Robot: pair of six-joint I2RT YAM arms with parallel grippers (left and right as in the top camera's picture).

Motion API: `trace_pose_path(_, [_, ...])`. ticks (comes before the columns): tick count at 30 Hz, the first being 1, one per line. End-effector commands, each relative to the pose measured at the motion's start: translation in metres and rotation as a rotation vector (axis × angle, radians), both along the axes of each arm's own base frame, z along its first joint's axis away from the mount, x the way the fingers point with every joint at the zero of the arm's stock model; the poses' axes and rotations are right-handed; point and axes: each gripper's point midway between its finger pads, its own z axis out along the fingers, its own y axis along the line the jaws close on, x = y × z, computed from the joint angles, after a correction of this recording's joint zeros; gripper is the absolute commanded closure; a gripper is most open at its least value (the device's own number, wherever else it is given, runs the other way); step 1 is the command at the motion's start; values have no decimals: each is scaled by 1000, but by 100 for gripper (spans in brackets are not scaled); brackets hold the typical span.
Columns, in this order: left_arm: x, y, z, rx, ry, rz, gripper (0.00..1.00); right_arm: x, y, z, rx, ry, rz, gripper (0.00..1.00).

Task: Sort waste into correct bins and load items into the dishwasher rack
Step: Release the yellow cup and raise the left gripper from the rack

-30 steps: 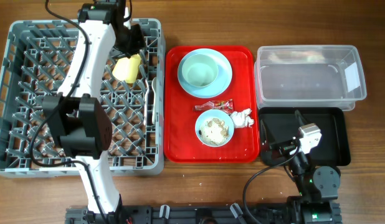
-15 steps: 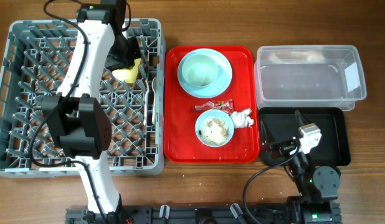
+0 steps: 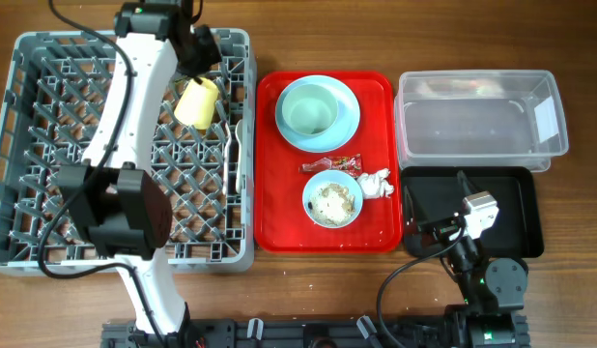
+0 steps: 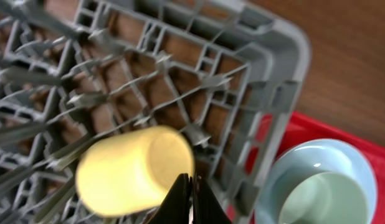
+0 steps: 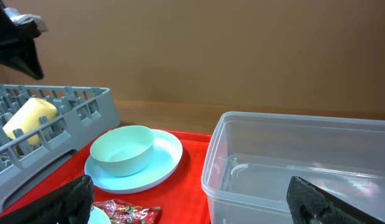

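A yellow cup (image 3: pixel 197 101) lies on its side in the grey dishwasher rack (image 3: pixel 47 145); it also shows in the left wrist view (image 4: pixel 133 171). My left gripper (image 3: pixel 198 46) is shut and empty, above the rack's far edge just beyond the cup (image 4: pixel 191 200). On the red tray (image 3: pixel 376 232) are a light-blue bowl (image 3: pixel 310 106) on a plate (image 3: pixel 349 114), a bowl of food scraps (image 3: pixel 333 201), a red wrapper (image 3: pixel 330 164) and a crumpled tissue (image 3: pixel 375 182). My right gripper (image 3: pixel 461 228) is open and empty over the black bin (image 3: pixel 516 208), with its fingers wide apart in the right wrist view (image 5: pixel 199 205).
A clear plastic bin (image 3: pixel 477 121) stands at the back right, behind the black bin. A white utensil (image 3: pixel 239 143) lies along the rack's right side. The left arm stretches over the rack's middle. Bare wood runs along the table's front.
My left gripper has risen a little, staying near the yellow cup. The cup stays lying in the rack. The right arm has not moved.
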Motion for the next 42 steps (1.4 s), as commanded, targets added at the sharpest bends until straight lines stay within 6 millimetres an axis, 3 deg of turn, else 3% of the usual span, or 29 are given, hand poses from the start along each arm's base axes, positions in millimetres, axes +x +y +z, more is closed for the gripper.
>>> trace_pose_path(1, [-1,4,-31,19,69,25,96,0,2,0,-3,-3,8,0])
trace_pose_path(5, [-7,19,-35,78,101,54,96,0,2,0,-3,-3,8,0])
trace_pose_path(15, [-23,21,-39,89,169,49,96,0,2,0,-3,-3,8,0])
trace_pose_path(25, [-5,18,-36,74,95,54,96,0,2,0,-3,-3,8,0])
trace_pose_path(34, [-32,29,-79,121,211,56,96,0,2,0,-3,-3,8,0])
trace_pose_path(37, [-38,37,-64,126,210,72,96,0,2,0,-3,-3,8,0])
trace_pose_path(42, [-55,48,-14,107,152,124,96,0,2,0,-3,-3,8,0])
